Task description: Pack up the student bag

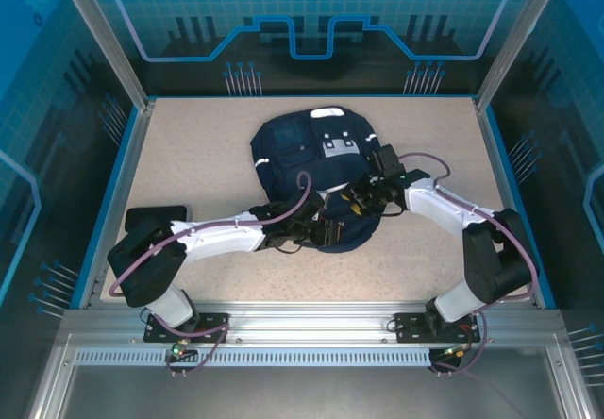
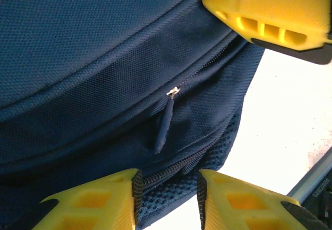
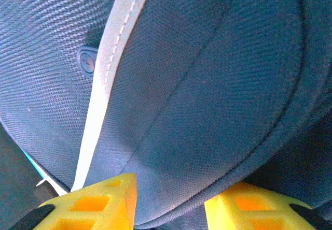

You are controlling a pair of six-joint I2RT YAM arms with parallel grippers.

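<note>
Student bag (image 1: 311,169) — bare tabletop (image 1: 189,155) either side

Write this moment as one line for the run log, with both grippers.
student bag: lying on table | left gripper: part open around bag edge | right gripper: fabric between jaws, grip unclear

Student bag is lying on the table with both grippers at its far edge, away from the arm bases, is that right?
No: the top external view shows the left gripper and right gripper at the near edge of the student bag, towards the arm bases. It does lie on the table.
</note>
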